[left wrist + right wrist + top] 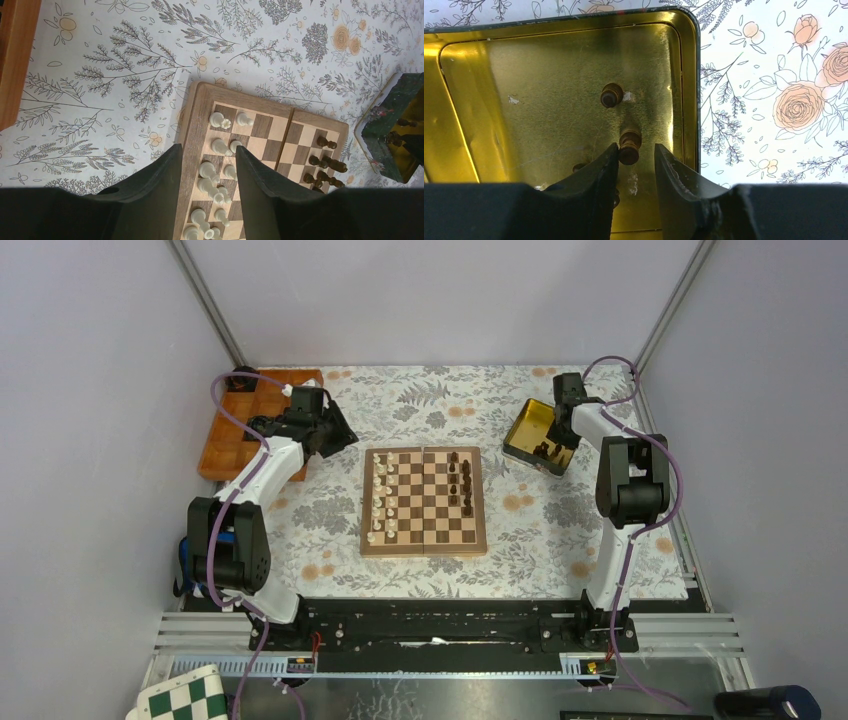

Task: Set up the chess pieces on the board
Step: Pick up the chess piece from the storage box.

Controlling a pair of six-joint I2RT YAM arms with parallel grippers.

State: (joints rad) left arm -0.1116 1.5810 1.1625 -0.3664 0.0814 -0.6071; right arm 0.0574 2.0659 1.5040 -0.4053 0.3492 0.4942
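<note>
The wooden board [424, 502] lies mid-table. Cream-white pieces [381, 496] stand in its two left columns, dark brown pieces [462, 482] on its right side. My left gripper [338, 436] hovers off the board's far left corner, open and empty; in the left wrist view its fingers [165, 180] frame the board's edge [192, 130] and white pieces [218, 147]. My right gripper [636, 152] is open inside a gold tin [549, 80], its tips either side of a dark pawn [629, 144]. Another dark piece [611, 94] stands farther in. The right gripper [556, 445] also shows over the tin [527, 427].
An orange-brown wooden tray [255, 425] sits at the back left, beside the left arm. A green-and-white checkered board [185, 697] lies off the table at the near left. A dark object [765, 703] lies at the near right. Metal frame posts rise at the back corners.
</note>
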